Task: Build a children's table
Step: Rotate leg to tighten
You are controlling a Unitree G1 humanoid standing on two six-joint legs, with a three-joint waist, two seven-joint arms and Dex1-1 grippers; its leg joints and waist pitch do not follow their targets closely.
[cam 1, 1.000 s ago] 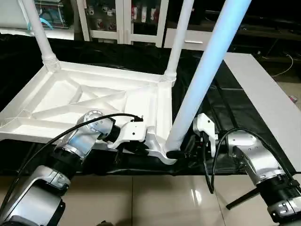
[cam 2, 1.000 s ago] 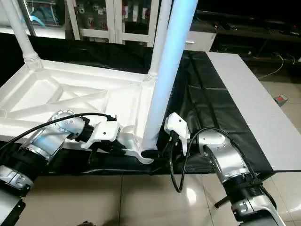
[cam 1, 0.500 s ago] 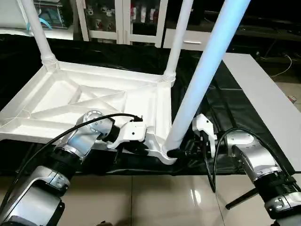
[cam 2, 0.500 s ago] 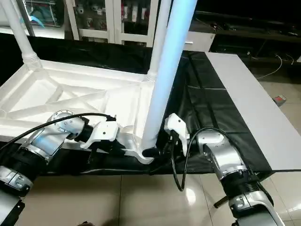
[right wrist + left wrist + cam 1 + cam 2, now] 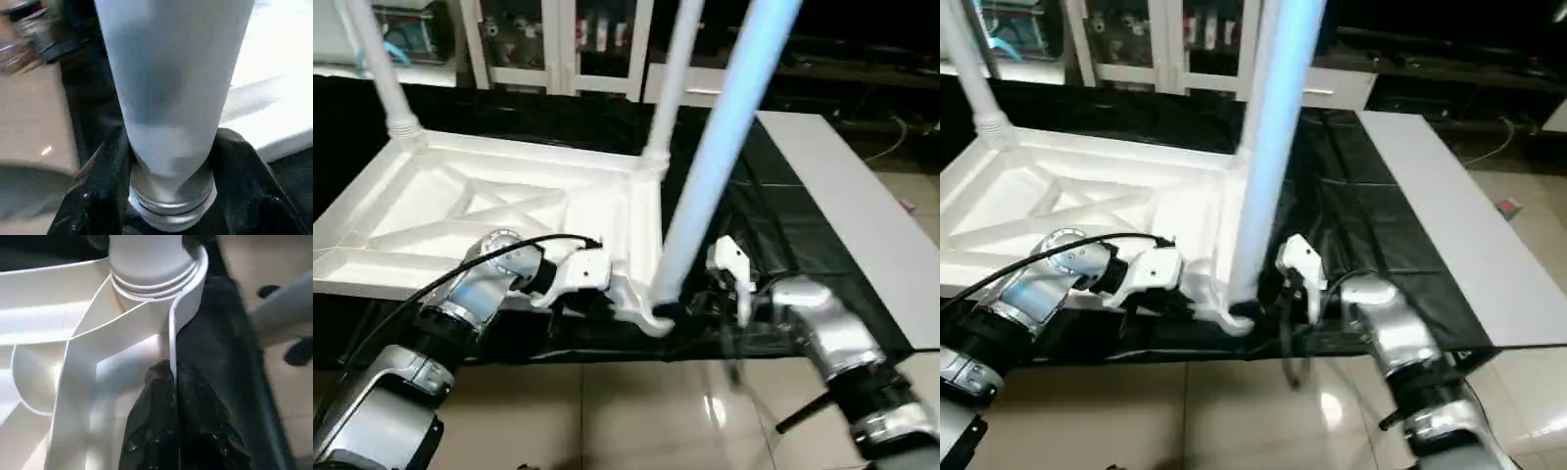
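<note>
**Near leg gripped at its base, tops of all legs cut off**

We see the tabletop upside down on the black-draped table. Three legs run out of view above. Our left gripper pinches the rim by the near corner socket, partly hidden. Our right gripper has closed since a second ago and now clasps the near leg just above that socket.

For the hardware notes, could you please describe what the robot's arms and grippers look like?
Both forearms are rounded silver metal with dark ribbed collars. The left gripper and right gripper have white plastic housings and black fingers. A black cable loops over the left forearm; another hangs beside the right wrist.
</note>
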